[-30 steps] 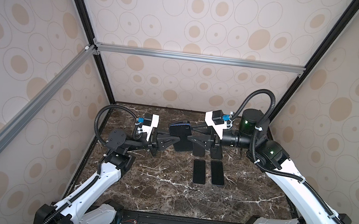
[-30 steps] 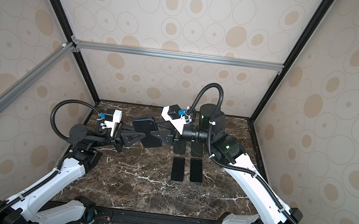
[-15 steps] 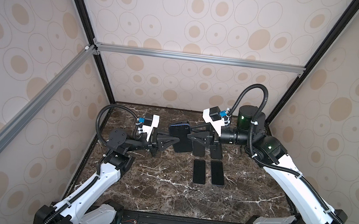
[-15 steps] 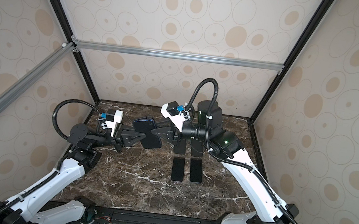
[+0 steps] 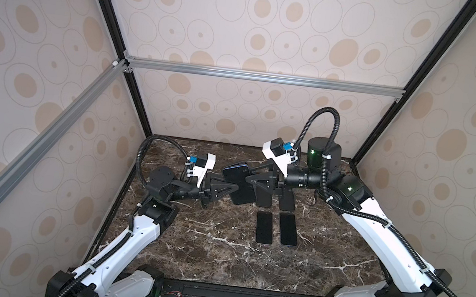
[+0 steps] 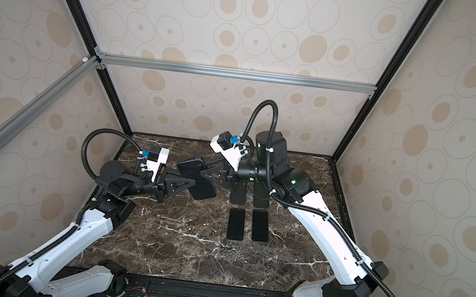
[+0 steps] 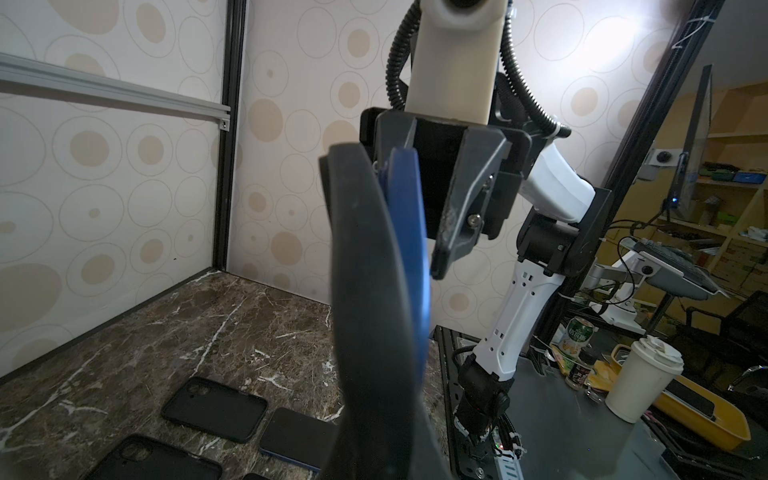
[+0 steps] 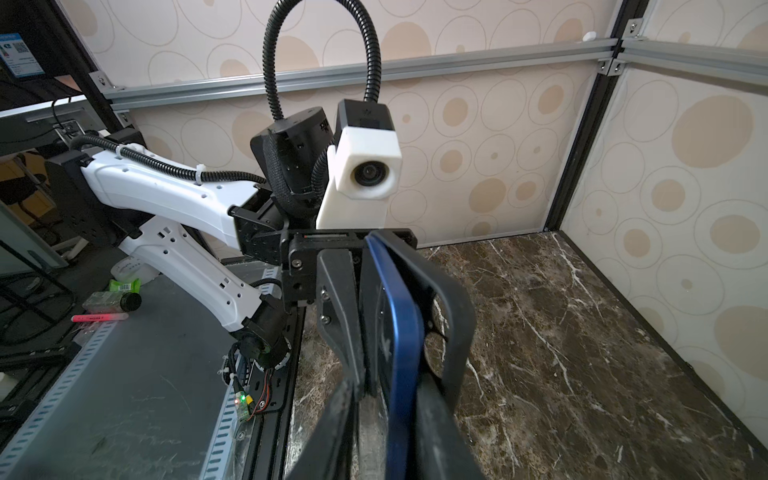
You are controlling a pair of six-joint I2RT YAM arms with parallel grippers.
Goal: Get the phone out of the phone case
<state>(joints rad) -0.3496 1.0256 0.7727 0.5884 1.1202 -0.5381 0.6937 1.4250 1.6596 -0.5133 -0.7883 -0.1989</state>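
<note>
The left gripper (image 5: 235, 187) clamps its jaws on the phone case (image 7: 365, 270) as an anchor, so the right gripper (image 5: 247, 179), jaws closing on the phone (image 7: 409, 216), can peel it free.

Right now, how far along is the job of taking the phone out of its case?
Done: two bare phones lie on the table near two empty cases. In hand: the left gripper holds the black case with the blue phone in it, in the air, phone partly peeled out. Left: pull it fully free.
</note>
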